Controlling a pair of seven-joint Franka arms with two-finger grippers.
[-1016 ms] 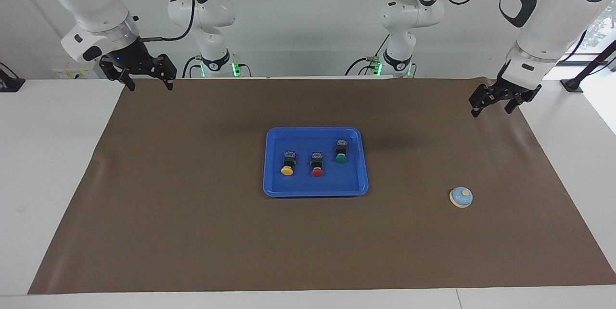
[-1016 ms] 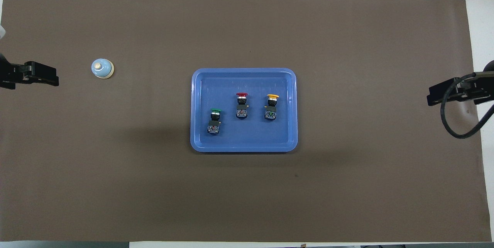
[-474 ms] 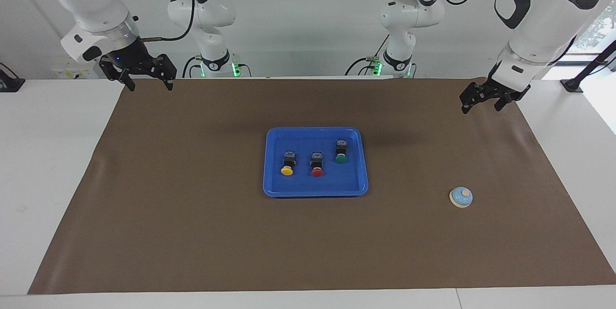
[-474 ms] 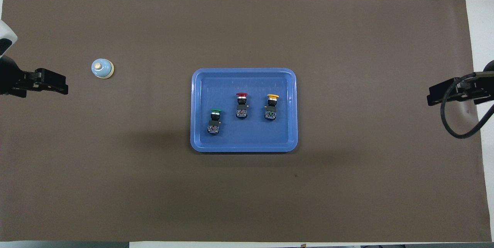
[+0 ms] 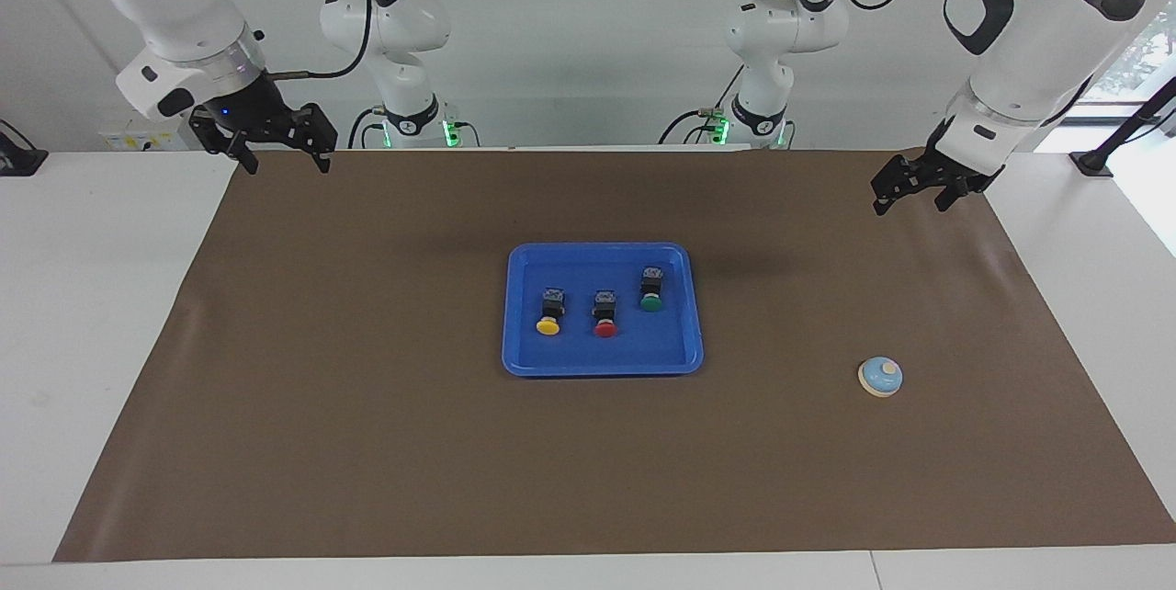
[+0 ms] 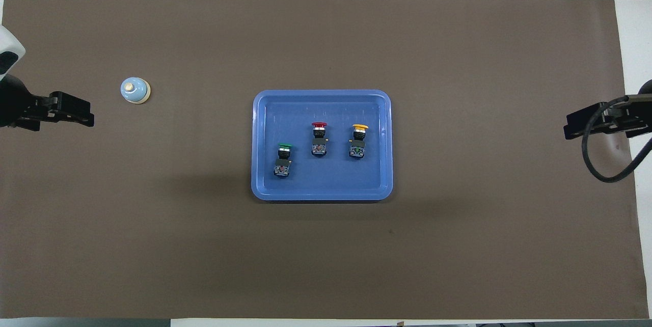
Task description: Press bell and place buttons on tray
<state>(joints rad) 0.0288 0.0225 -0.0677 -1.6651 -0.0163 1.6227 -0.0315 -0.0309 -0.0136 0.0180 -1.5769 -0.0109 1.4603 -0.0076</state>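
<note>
Buttons (image 5: 604, 312) lie in the tray (image 5: 524, 360); both grippers' jaws stand apart, holding nothing.

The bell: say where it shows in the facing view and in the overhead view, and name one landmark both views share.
Facing view: the bell sits low at the picture's right, on the brown mat.
Overhead view: the bell sits at the picture's left, above mid-height, on the same mat.
Shared landmark: the blue tray at the mat's middle; the bell lies toward the left arm's end of the table from it.
</note>
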